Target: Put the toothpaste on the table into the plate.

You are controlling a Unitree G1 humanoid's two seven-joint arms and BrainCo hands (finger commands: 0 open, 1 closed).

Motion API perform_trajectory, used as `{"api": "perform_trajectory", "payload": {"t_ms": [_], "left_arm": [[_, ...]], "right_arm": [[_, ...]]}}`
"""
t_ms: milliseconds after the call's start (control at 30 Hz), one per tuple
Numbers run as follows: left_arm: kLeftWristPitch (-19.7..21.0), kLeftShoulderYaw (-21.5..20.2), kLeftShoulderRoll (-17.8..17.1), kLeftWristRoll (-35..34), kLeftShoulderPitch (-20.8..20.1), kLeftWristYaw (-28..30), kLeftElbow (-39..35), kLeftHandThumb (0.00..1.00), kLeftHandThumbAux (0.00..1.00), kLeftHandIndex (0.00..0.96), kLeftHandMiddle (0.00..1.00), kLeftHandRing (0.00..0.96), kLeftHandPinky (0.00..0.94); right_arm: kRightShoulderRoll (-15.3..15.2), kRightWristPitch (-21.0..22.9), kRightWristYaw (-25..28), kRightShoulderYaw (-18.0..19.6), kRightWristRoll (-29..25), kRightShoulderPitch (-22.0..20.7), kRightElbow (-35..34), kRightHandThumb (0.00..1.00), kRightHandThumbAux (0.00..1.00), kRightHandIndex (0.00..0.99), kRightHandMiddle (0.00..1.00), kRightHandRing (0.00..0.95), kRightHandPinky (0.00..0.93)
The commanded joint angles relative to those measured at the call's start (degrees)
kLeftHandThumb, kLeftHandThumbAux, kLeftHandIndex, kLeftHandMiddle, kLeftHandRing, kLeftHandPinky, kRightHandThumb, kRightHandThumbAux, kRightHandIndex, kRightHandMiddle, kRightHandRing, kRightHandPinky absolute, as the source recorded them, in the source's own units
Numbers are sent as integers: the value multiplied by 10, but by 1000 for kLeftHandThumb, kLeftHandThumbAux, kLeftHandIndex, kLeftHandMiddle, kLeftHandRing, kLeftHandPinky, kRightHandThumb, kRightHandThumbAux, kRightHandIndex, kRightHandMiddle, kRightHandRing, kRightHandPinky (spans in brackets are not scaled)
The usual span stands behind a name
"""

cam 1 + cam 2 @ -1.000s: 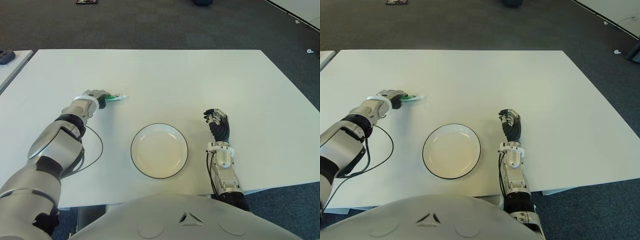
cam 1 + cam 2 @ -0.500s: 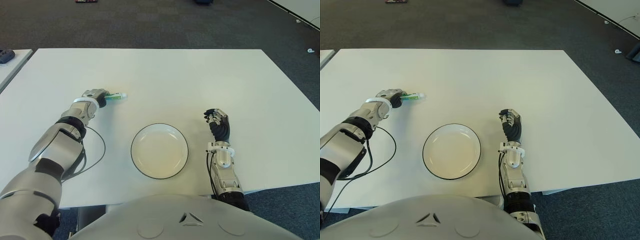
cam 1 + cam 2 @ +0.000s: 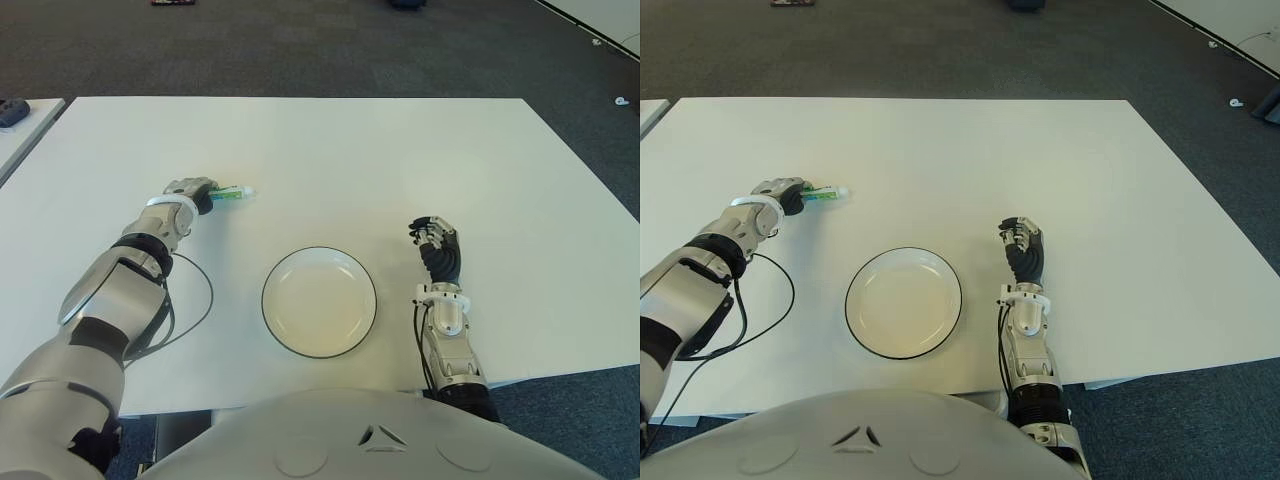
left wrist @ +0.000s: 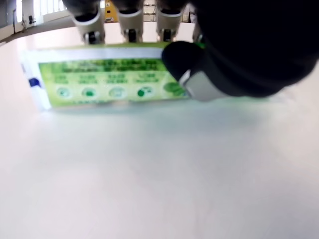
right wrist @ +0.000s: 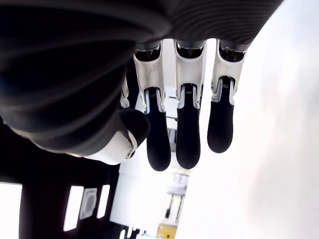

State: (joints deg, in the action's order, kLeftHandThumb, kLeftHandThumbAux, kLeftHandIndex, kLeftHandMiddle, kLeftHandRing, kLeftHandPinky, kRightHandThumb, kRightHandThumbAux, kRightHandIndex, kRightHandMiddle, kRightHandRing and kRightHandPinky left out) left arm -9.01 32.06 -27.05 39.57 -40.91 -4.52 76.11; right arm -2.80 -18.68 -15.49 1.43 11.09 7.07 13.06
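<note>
Left hand (image 3: 190,192) is out on the left part of the white rectangular table (image 3: 400,160), fingers curled around the green-and-white toothpaste tube (image 3: 230,194). In the left wrist view the thumb presses the tube's (image 4: 109,84) near face and three fingers (image 4: 130,20) wrap over its far edge, so it's a pinch grasp. Tube lies flat, low at the tabletop; can't tell if it's touching the surface or just lifted off. Its white cap end sticks out past the hand toward the table's middle.

Round white plate with a thin dark rim (image 3: 319,301) sits near the front edge of the table, toward the centre, well apart from the tube and closer to the robot. Nothing is in it.

Right hand (image 3: 434,243) shows to the right of the plate, near it, palm side in, fingers (image 5: 188,124) half curled side by side and holding nothing.

A black cable (image 3: 190,300) loops on the table beside the left forearm.
</note>
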Motion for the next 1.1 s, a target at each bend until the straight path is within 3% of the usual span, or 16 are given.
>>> {"api": "perform_trajectory", "payload": {"t_ms": [33,533,833,1100], "left_arm": [[-4,1,16,0,32,13,13,846,668,421,586,782,771],[-11,-6,13,-8,31,6,11,847,667,421,579,786,767],[-21,-37,14,-34,25,1,10,848,667,421,576,796,781],[-55,-70,8,-60,13,-3,2,848,666,420,571,804,779]], "right_arm": [[-2,-6,2,1,1,-5,8,710,729,423,480,474,479],[-3,-8,2,2,-1,-8,14,709,730,422,485,478,481],[-4,-13,5,2,-4,-11,19,709,729,423,480,474,481],[-3,-16,3,2,-2,-15,26,710,730,422,479,471,477]]}}
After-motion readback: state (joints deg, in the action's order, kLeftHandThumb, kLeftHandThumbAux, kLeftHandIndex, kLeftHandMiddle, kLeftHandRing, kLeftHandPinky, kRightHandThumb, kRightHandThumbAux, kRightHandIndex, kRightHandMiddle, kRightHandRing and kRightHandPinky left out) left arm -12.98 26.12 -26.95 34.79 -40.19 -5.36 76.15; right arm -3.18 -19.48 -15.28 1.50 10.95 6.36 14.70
